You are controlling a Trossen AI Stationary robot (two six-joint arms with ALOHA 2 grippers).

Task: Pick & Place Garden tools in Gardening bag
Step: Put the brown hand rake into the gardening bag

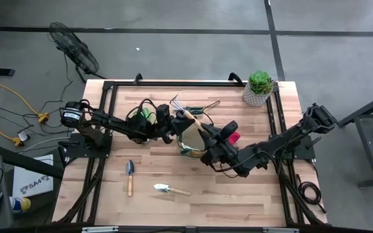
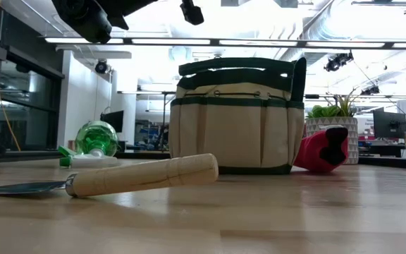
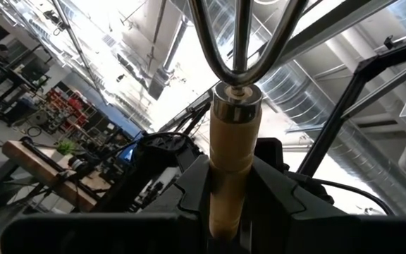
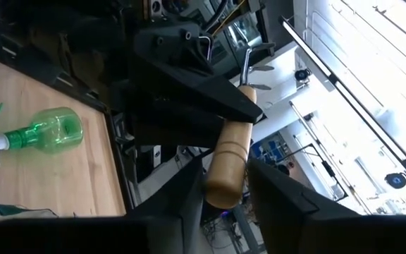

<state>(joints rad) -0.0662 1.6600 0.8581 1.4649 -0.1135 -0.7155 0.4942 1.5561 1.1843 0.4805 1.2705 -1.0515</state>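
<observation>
The hand rake [image 1: 185,114] has a wooden handle and metal tines [image 1: 177,101]. It is held in the air over the tan-olive gardening bag [image 1: 193,137], which stands upright on the table in the low view [image 2: 235,116]. My left gripper [image 1: 171,124] is shut on the rake's handle. My right gripper [image 1: 206,137] comes from the right and closes on the handle's free end. A green spray bottle [image 1: 146,115], shears [image 1: 203,107], a red item [image 1: 233,137] and two wooden-handled trowels [image 1: 130,176] [image 1: 170,189] lie on the table. My left gripper pinches the rake's wooden handle [image 3: 228,176] between its two fingers, just below the metal ferrule [image 3: 235,113]. The handle runs along the fingers and the tines point away beyond them. The rake is lifted clear of the table. My right gripper has the free end of the wooden handle [image 4: 225,176] between its two fingers [image 4: 189,194], one on each side. The fingers come from the table's right side, opposite my left gripper [image 4: 189,85], which holds the handle farther up. The rake is clear of the table.
A green succulent in a pale pot [image 1: 259,87] stands at the far right corner. A dark frame [image 1: 109,97] runs around the work area. A floor fan [image 1: 73,48] stands beyond the far left edge. Bare wood lies along the near right side [image 1: 251,200].
</observation>
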